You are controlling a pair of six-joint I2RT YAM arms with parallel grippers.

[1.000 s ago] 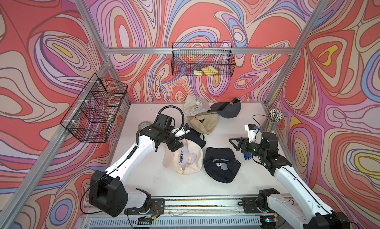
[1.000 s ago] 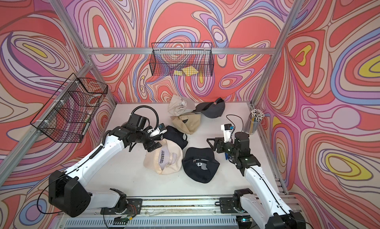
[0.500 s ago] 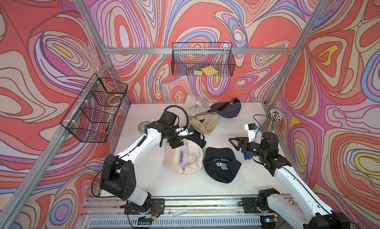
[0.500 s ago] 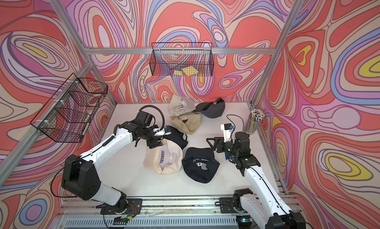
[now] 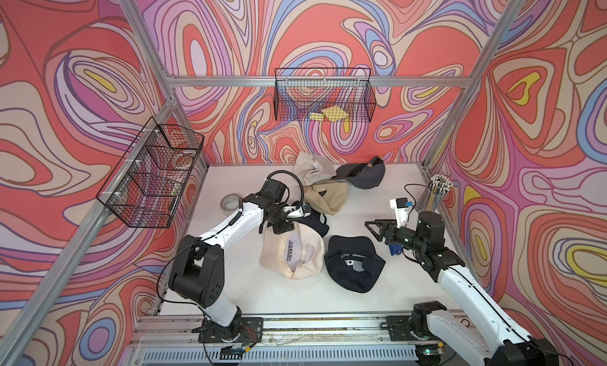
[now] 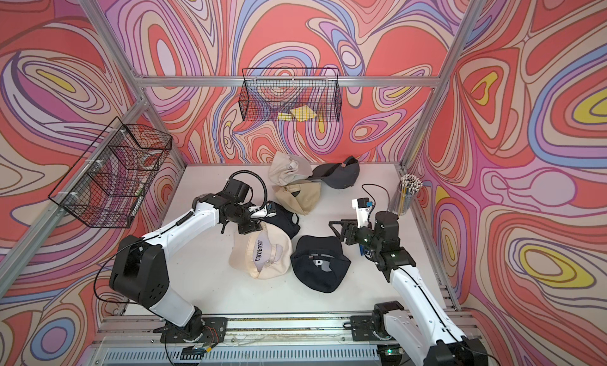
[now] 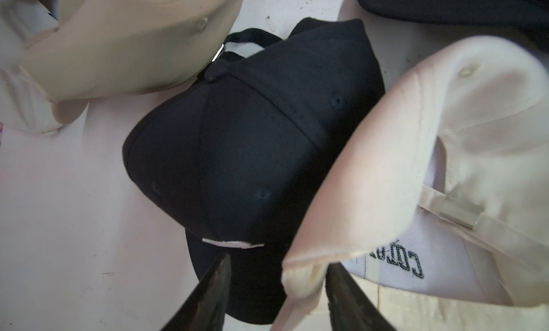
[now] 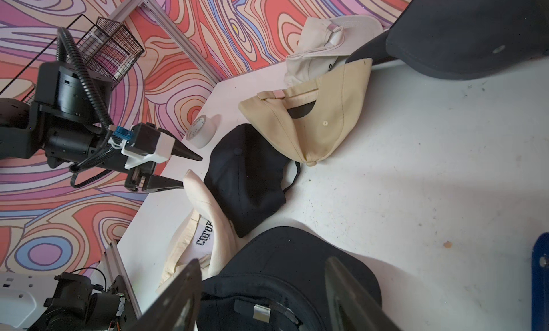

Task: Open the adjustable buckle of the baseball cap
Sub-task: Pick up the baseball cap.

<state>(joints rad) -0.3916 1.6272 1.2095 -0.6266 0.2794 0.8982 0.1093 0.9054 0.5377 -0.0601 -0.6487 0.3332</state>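
Note:
A cream baseball cap (image 5: 292,249) (image 6: 262,252) lies upside down mid-table, and its metal buckle (image 7: 459,211) shows on the back strap. My left gripper (image 5: 282,228) (image 7: 277,261) is at the side rim of the cap's crown. The crown's edge sits between its jaws against one finger, with a gap to the other. A navy cap (image 5: 354,262) (image 8: 285,270) lies upside down beside the cream one, with its silver buckle (image 8: 261,312) showing. My right gripper (image 5: 374,229) (image 8: 261,261) hovers open just right of the navy cap, holding nothing.
A small navy cap (image 5: 315,221) lies under the left wrist. A tan cap (image 5: 328,197), a pale cap (image 5: 310,167) and a dark grey cap (image 5: 364,175) sit behind it. Also present: tape roll (image 5: 230,201), pencil cup (image 5: 437,193), wire baskets (image 5: 152,177) (image 5: 323,98).
My left arm has swung in and down to the cream cap's side rim, and its jaws have narrowed around the edge. The right arm has hardly moved.

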